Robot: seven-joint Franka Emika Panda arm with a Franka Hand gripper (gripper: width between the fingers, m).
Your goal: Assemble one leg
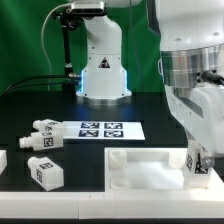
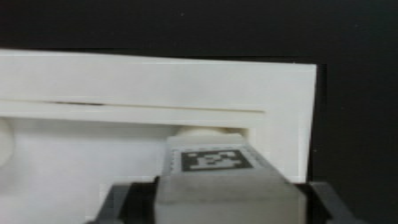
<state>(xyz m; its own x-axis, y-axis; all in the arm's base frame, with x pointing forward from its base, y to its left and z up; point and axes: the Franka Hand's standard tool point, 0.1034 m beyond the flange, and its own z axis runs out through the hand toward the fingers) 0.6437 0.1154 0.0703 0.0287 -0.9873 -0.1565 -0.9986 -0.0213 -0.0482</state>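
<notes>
My gripper (image 1: pixel 199 168) is shut on a leg (image 1: pixel 199 163), a small white post with a black-and-white tag. It holds the leg upright at the right end of the large white panel (image 1: pixel 145 170), near the exterior view's right edge. In the wrist view the leg (image 2: pixel 217 172) fills the space between my dark fingers (image 2: pixel 132 200) and points down at the panel (image 2: pixel 143 90), close to its corner. The leg's lower end is hidden.
The marker board (image 1: pixel 100 130) lies behind the panel. Two legs (image 1: pixel 42 127) lie at the board's left end, a further leg (image 1: pixel 44 169) nearer the front left, and a white part (image 1: pixel 3 162) at the left edge. The robot base (image 1: pixel 101 75) stands behind.
</notes>
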